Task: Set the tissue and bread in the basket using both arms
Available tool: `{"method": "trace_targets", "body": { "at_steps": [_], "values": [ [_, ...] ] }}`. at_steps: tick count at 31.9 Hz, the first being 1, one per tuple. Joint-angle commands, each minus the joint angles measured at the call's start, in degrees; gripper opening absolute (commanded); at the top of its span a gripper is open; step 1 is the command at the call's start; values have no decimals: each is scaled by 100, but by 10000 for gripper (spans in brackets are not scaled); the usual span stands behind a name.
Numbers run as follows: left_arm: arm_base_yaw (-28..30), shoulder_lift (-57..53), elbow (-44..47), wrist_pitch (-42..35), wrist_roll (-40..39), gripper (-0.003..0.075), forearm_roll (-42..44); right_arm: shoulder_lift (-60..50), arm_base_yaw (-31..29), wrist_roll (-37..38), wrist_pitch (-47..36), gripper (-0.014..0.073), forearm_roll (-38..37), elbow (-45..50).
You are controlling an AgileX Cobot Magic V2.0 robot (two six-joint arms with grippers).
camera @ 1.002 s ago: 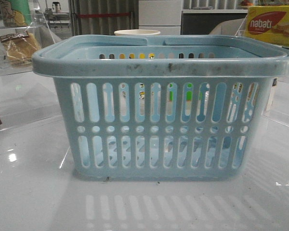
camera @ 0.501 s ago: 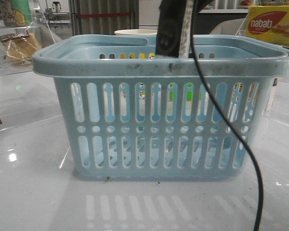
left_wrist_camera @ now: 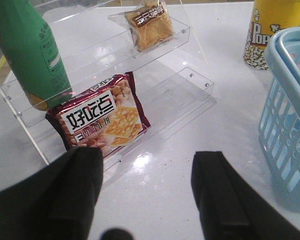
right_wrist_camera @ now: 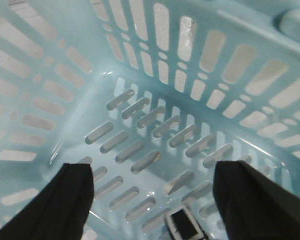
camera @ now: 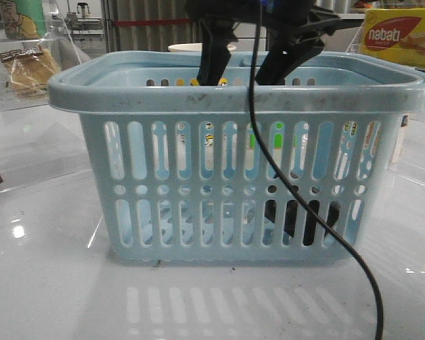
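Note:
The pale blue basket stands in the middle of the table. My right gripper is open just above its rim, jaws spread wide; in the right wrist view it looks down into the basket. The tissue, a small black packet with white edging, lies on the basket floor below it and shows dark through the slots. The bread, in a clear bag, sits on the upper tier of a clear acrylic shelf, also at far left. My left gripper is open and empty above the table, short of the shelf.
A red cracker packet and a green bottle stand on the acrylic shelf. A yellow popcorn cup stands behind the basket. A yellow-and-red nabati box is at back right. A black cable hangs before the basket.
My right gripper came into view over the basket shut on the tissue, then opened. The tissue now lies on the basket floor.

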Motion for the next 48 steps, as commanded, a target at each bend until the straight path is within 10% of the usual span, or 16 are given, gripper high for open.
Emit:
{"method": "trace_targets", "body": {
  "at_steps": [1, 26, 48],
  "values": [
    [-20, 60, -202, -453, 0, 455, -4, -713, -11, -85, -51, 602, -341, -154],
    [-20, 60, -202, -463, 0, 455, -26, -6282, -11, -189, -215, 602, -715, 3796],
    [-20, 1868, -1021, -941, 0, 624, -1, -6459, -11, -189, -156, 602, -715, 3963]
  ]
}}
